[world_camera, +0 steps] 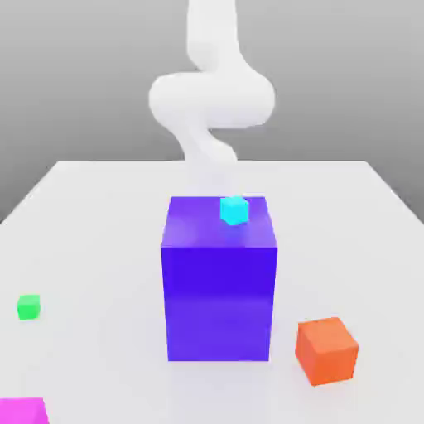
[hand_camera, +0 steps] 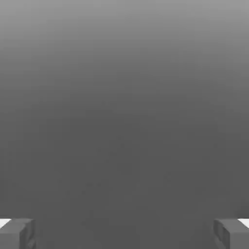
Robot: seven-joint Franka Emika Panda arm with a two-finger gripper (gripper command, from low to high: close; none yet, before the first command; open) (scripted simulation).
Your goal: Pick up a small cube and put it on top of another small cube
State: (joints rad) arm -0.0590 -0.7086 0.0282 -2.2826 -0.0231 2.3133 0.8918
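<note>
Progress check. The small cyan cube [world_camera: 234, 210] sits on the top face of the large purple block [world_camera: 219, 281], toward that face's far right corner in the exterior view. It rests flat as far as I can judge, and nothing is gripping it.

Other candidates on the bench [world_camera: 99, 240]: a small green cube [world_camera: 28, 307] near the left edge, an orange cube [world_camera: 327, 350] near right and just beside the purple block, and a magenta block [world_camera: 21, 411] cut off at the near left corner. All three lie apart from one another; none is stacked.

The arm [world_camera: 211, 95] rises behind the purple block at the far side. In the hand view the jaws stand spread wide, one fingertip [hand_camera: 17, 233] at each lower corner with nothing between them, looking at plain grey.

Judgement: if cyan-on-purple counts as the stack, placing is done and the jaws are released. If a small-on-small stack is meant, nothing is started; pick and place both remain.
</note>
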